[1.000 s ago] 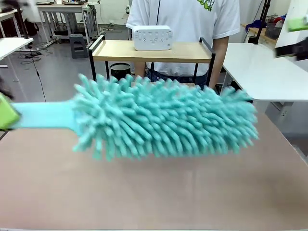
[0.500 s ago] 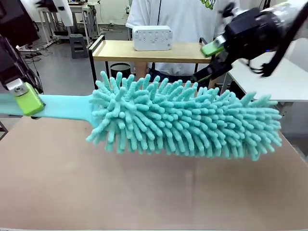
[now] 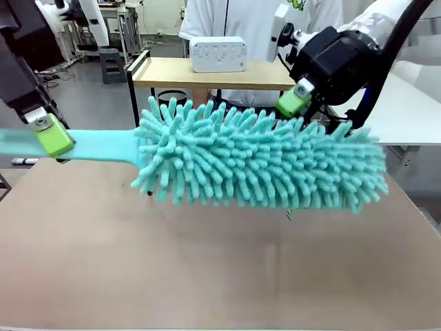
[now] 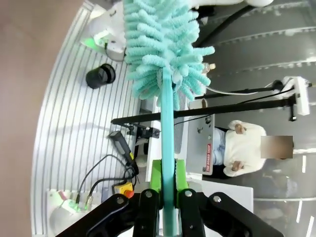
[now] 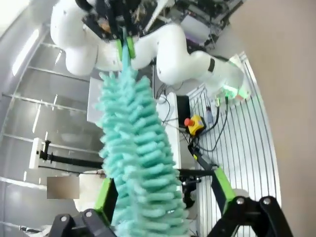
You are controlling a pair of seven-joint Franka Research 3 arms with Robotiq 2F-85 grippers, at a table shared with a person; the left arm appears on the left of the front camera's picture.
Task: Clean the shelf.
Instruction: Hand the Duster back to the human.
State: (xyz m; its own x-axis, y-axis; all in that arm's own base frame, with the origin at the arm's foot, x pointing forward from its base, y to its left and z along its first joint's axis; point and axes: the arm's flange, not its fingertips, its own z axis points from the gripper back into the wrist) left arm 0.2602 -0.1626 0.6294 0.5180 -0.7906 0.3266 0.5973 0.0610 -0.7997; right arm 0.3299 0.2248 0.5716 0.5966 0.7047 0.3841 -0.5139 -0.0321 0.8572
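Note:
My left gripper (image 3: 52, 136) is shut on the flat teal handle (image 4: 168, 148) of a fluffy teal duster (image 3: 262, 158), which it holds level above the brown table. In the left wrist view both green pads (image 4: 156, 175) press on the handle. My right gripper (image 3: 302, 107) is open and just behind the far part of the duster head (image 5: 138, 148), not yet around it. Behind the duster stands the shelf (image 3: 172, 72), with a white box (image 3: 218, 54) on its top wooden board. Its lower board is mostly hidden.
A person in a white shirt (image 3: 262, 24) stands just behind the shelf. A white table (image 3: 386, 103) is at the right, and other tables and equipment are at the back left. The brown table (image 3: 207, 269) stretches out below the duster.
My right gripper has come in from the upper right and down behind the duster's far part. The duster moved right and up.

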